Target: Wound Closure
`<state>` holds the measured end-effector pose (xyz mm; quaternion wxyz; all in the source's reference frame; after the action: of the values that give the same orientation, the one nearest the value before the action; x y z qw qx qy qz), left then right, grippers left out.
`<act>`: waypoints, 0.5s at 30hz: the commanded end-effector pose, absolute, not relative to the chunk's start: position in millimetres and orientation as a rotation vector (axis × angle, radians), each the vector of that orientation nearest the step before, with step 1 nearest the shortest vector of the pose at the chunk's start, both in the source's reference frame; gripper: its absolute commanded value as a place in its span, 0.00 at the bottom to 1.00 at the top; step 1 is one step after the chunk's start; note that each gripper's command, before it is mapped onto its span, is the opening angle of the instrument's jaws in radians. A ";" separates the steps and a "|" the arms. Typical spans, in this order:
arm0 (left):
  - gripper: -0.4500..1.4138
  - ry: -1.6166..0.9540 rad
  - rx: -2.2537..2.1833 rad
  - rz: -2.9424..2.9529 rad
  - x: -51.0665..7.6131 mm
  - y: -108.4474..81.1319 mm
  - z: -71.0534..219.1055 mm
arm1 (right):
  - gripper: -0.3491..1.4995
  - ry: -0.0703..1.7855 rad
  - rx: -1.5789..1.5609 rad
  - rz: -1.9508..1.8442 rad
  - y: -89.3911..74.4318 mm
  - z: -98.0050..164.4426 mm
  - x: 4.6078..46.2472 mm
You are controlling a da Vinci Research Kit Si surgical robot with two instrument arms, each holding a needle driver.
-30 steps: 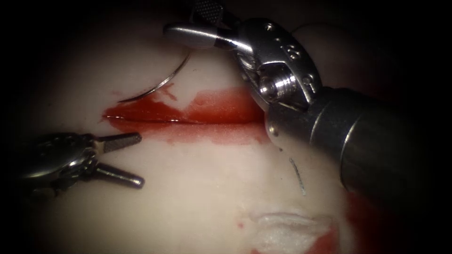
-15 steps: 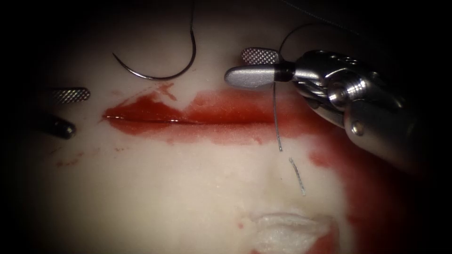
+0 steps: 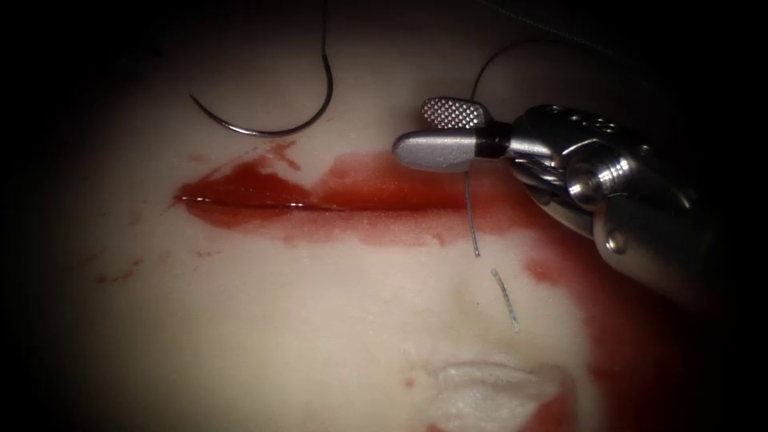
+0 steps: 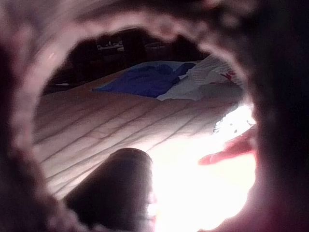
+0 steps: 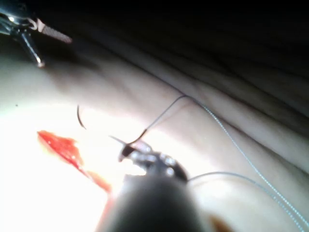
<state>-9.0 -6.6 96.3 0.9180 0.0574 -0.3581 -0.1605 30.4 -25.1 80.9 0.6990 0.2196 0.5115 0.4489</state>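
Needle point(image 3: 276, 112) is free, lying flat on the tissue point(image 3: 320, 336) above the cut point(image 3: 264, 204), toward its left end. Neither tool holds it and it's not in the tissue. Its curve opens upward, with the point end at upper left and the swaged end at right, where the thread point(image 3: 324, 32) runs straight up out of the endoscope view. In the right wrist view the needle point(image 5: 80, 117) sits as a small dark arc just beside the red cut point(image 5: 63, 147).

Right tool point(image 3: 448, 132) is over the right part of the cut, with its jaws slightly parted at the tips (textured face of the upper one visible). The thread passes beneath the jaws, not held. A short tail point(image 3: 472, 216) runs down from there across the red fluid point(image 3: 376, 184) and ends just below the cut. A second strand point(image 3: 496, 60) arcs up from behind the jaws. The right wrist view shows the right tool point(image 5: 130, 150) with thread point(image 5: 164, 113) just beyond the jaws and long strands trailing off.

Left tool point(image 5: 36, 36) appears in the right wrist view, well apart from the needle, with its jaws spread wide and nothing in them.

A loose cut thread piece point(image 3: 506, 300) lies on the tissue below the tail, not touching it. Pale frayed patch point(image 3: 488, 388) sits further down.
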 end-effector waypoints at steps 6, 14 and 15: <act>0.41 -0.702 0.171 -0.074 -13.3 -7.9 100.2 | 0.55 1.144 0.499 0.984 -23.9 80.7 31.1; 0.30 -0.607 0.255 0.085 -15.5 -8.6 102.4 | 0.55 1.143 0.509 0.977 -24.0 80.6 31.4; 0.31 -0.609 0.256 0.095 -15.7 -8.8 102.6 | 0.55 1.143 0.509 0.977 -24.0 80.6 31.5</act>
<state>-15.3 -10.1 103.2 0.9449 0.1284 -0.2968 0.0501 30.7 -25.1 80.5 0.7015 0.2298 0.5110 0.4403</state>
